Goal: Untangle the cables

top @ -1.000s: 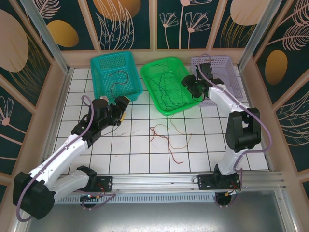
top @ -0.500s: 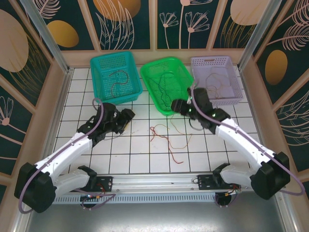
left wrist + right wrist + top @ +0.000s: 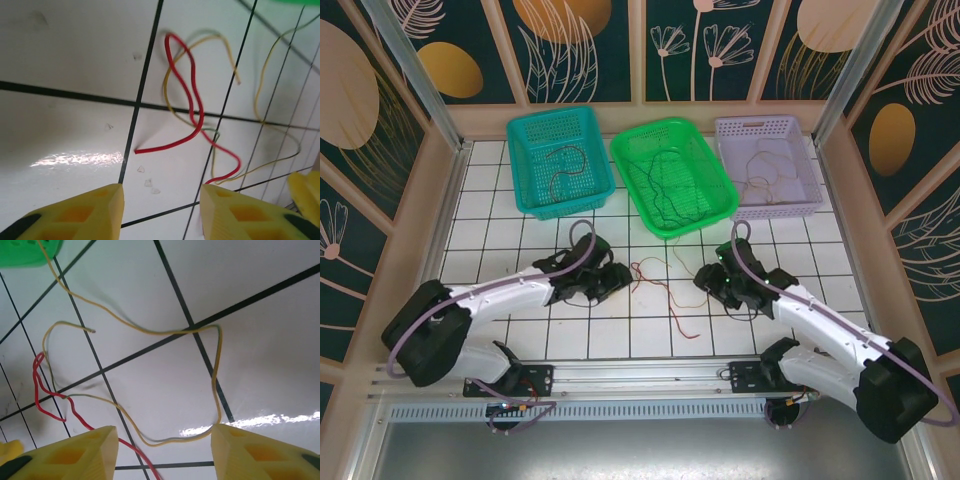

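Risk: left tool, jaws apart, empty, hangs near red cable on counter; tan-yellow cable crosses it, between both tools; right tool likewise agape, empty. Pinching 2 strands at once would tighten the snarl.

Your white tiled worktop carries a teal basket, a green basket and a lavender basket along its far side. Nearer you, a red cable crosses a tan-yellow cable.

Clearance around the loose cables
The cables lie between left tool and right tool; baskets block the far side.
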`<state>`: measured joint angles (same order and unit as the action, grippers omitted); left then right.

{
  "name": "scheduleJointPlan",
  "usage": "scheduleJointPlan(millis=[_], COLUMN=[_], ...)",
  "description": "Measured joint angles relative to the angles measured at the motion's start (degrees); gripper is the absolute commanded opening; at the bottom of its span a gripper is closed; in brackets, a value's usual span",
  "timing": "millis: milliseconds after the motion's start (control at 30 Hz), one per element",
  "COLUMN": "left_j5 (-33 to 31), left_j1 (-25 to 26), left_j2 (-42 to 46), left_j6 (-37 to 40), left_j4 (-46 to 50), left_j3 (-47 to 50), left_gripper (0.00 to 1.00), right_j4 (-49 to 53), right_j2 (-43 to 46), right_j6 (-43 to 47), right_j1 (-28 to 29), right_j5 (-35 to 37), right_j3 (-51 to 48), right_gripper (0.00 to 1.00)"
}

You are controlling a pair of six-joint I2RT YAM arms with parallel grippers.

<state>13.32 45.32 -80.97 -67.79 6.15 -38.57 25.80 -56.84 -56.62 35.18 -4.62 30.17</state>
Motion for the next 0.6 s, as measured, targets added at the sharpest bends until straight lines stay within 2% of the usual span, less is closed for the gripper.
scheduleJointPlan(millis=[100,200,433,600], left_j5=[-0.09,-0.66,-3.98,-5.99], left_j1=[2.6,4.46,4.98,5.05], left_j2=[-2.16,-4.24,-6.58,-9.77], left_j6=[3.67,7.74,14.75,18.86], left_j4=[-0.35,-0.28,0.09,0.26], left_j3=[-0.35,-1.81,-3.3,-5.97], left_gripper=[0.46,0.49,0.53,0.52], right_j4=[-0.52,-0.7,-4.9,-9.38], right_j2=[-0.9,-2.84,-12.0,-18.03], right_j6=[-0.7,-0.26,5.57,9.84], right_j1=[2.14,4.57,11.06,12.17], right_j5=[0.0,-0.28,-1.03,-1.44], right_j3=[0.13,0.98,5.66,6.49], right_gripper=[0.42,0.42,0.4,0.37])
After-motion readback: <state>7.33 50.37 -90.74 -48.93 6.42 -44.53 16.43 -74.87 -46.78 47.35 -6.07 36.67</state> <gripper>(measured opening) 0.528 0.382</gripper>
